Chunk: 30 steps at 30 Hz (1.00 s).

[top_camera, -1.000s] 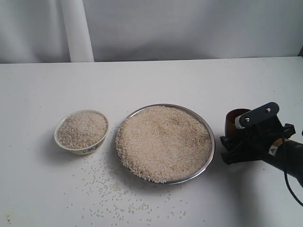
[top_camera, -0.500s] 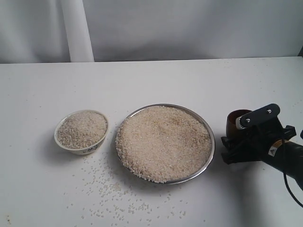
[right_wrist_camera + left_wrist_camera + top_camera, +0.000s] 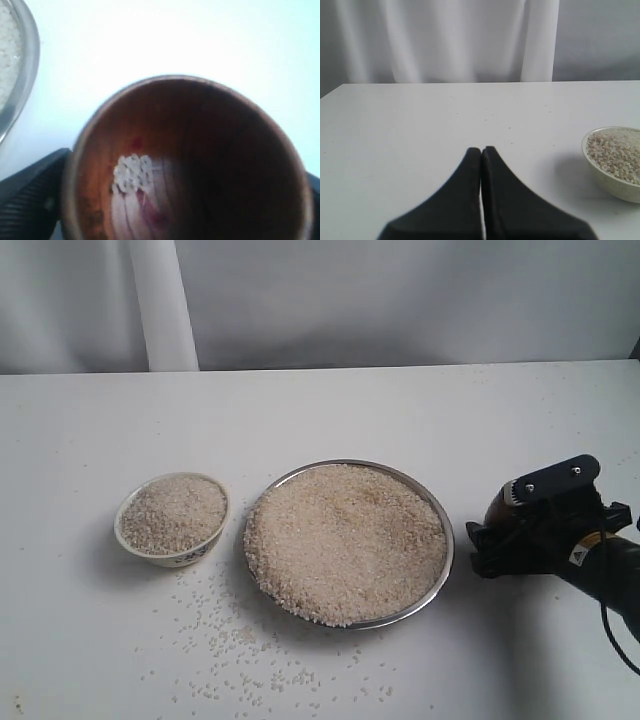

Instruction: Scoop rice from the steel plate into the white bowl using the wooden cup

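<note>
The steel plate [image 3: 447,562], heaped with rice [image 3: 345,540], lies mid-table. Left of it the white bowl [image 3: 188,558] is full of rice; the left wrist view shows this bowl [image 3: 620,187] too. The wooden cup [image 3: 497,508] stands right of the plate, largely hidden behind my right gripper [image 3: 478,550]. In the right wrist view the cup [image 3: 210,120] fills the space between the two fingers [image 3: 30,200] and holds a small clump of grains [image 3: 131,172]. Whether the fingers press on it is unclear. My left gripper [image 3: 481,150] is shut, empty, over bare table.
Loose rice grains [image 3: 240,650] are scattered on the white table in front of the bowl and plate. A white curtain hangs behind the table's far edge. The plate's rim [image 3: 27,75] lies close beside the cup.
My right gripper has shifted slightly right and now covers more of the cup, whose rim no longer shows in the exterior view. Bowl and plate are unchanged.
</note>
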{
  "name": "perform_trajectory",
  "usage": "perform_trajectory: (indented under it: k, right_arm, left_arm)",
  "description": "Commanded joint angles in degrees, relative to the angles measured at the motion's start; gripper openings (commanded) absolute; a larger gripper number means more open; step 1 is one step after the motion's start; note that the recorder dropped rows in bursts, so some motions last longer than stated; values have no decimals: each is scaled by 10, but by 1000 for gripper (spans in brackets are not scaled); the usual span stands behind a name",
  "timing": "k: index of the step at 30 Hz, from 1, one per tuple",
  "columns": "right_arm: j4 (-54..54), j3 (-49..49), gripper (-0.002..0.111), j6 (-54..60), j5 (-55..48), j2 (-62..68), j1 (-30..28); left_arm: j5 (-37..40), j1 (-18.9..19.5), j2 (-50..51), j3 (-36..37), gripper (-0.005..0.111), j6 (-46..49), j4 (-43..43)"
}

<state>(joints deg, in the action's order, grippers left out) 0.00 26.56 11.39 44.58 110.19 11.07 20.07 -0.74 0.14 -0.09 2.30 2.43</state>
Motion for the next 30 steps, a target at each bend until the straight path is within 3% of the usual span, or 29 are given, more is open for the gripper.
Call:
perform_trajectory:
  k: [1,10,22,26,29,30]
  right_arm:
    - [6,-1,91,-3,12,0,-4]
    - [7,-1,91,3,15,-28,-4]
    - [7,-1,88,-38,-96,-275,-2]
    - [-6,-1,69,-71,-128,-358,-2]
    - [-6,-1,46,-80,-148,-403,-2]
    - [-6,-1,29,-97,-170,-434,-2]
  left_arm:
    - [-3,-1,-1,1,0,-2,0]
    - [-3,-1,-1,1,0,-2,0]
    - [-3,-1,-1,1,0,-2,0]
    - [-3,-1,-1,1,0,-2,0]
    - [-3,-1,-1,1,0,-2,0]
    - [-3,-1,-1,1,0,-2,0]
